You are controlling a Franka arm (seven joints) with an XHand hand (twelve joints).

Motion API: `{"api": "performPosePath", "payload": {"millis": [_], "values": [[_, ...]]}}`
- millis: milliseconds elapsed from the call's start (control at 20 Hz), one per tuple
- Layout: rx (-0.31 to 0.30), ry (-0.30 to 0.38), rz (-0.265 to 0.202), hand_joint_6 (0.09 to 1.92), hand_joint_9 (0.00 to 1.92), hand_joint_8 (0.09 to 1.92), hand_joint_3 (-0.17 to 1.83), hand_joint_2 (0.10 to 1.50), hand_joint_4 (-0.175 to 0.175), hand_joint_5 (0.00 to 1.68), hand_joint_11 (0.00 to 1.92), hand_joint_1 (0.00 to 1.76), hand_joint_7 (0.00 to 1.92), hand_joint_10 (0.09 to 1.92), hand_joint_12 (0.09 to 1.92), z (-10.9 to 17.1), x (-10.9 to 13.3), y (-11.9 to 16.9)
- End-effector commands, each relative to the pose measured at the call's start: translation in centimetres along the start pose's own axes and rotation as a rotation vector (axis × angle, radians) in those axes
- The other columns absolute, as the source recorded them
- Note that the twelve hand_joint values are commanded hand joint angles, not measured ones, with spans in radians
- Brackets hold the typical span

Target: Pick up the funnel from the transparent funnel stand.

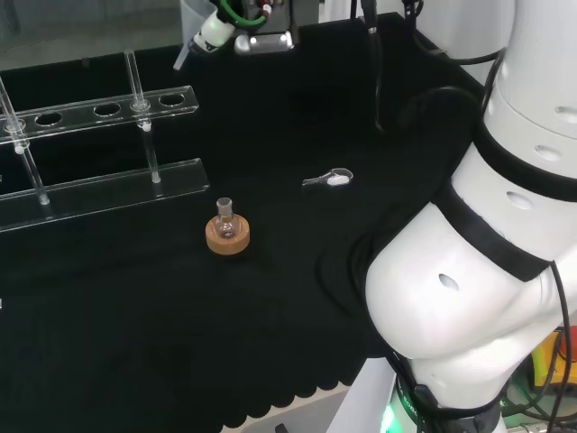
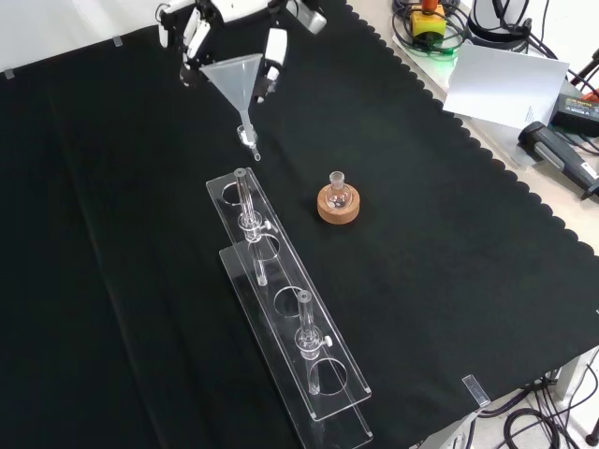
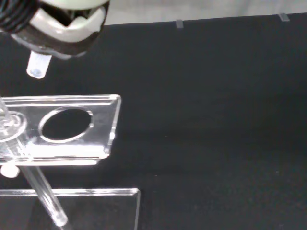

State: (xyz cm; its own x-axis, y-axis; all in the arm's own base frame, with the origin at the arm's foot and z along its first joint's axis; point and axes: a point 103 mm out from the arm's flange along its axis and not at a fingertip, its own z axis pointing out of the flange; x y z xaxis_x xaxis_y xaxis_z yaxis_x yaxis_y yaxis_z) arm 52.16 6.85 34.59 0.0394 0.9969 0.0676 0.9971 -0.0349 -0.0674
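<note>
Fingers: the black and white fingers (image 2: 273,54) of the robot hand (image 2: 229,19) are curling round the rim of the clear, cone-shaped plastic funnel (image 2: 238,79), holding it at the top of the front view.
Funnel place: it is hanging in the air above the black cloth, off the stand and just beyond the stand's far end in the front view; in the wrist view its stem tip (image 3: 37,64) is showing beside the stand's end hole.
Funnel axis: the long axis is running roughly upright, wide mouth up, narrow stem pointing down and leaning slightly toward the stand.
Stand: the long transparent acrylic funnel stand (image 2: 281,309) with two tiers and a row of round holes is lying diagonally across the front view, at the left of the head view (image 1: 99,113).
Nearby ware: a small clear glass flask (image 2: 337,183) is sitting upright in a round cork ring (image 2: 338,208), near the stand's side and apart from it; a small clear and white scoop-like piece (image 1: 329,179) is lying on the cloth, well apart.
Surface: the tabletop is wearing a black cloth (image 2: 449,215) with a scalloped edge.
Room: cables and grey and white gear are lying beyond the cloth's edge at the right of the front view.
</note>
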Motion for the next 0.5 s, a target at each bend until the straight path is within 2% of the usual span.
{"api": "performPosePath", "payload": {"millis": [50, 200, 500], "values": [[0.015, -0.036, -0.009, 0.26, 0.86, 0.28, 0.52, 0.62, 0.062, 0.88, 0.00, 0.90, 1.18, 0.32, 1.17, -0.8, -3.5, -1.4], [0.020, -0.048, -0.011, 0.27, 0.86, 0.28, 0.52, 0.62, 0.063, 0.88, 0.00, 0.90, 1.18, 0.32, 1.17, -1.0, -4.5, -1.6], [0.014, -0.032, -0.023, 0.27, 0.86, 0.28, 0.53, 0.62, 0.064, 0.88, 0.00, 0.90, 1.18, 0.32, 1.17, -1.2, -4.2, -1.8]]}}
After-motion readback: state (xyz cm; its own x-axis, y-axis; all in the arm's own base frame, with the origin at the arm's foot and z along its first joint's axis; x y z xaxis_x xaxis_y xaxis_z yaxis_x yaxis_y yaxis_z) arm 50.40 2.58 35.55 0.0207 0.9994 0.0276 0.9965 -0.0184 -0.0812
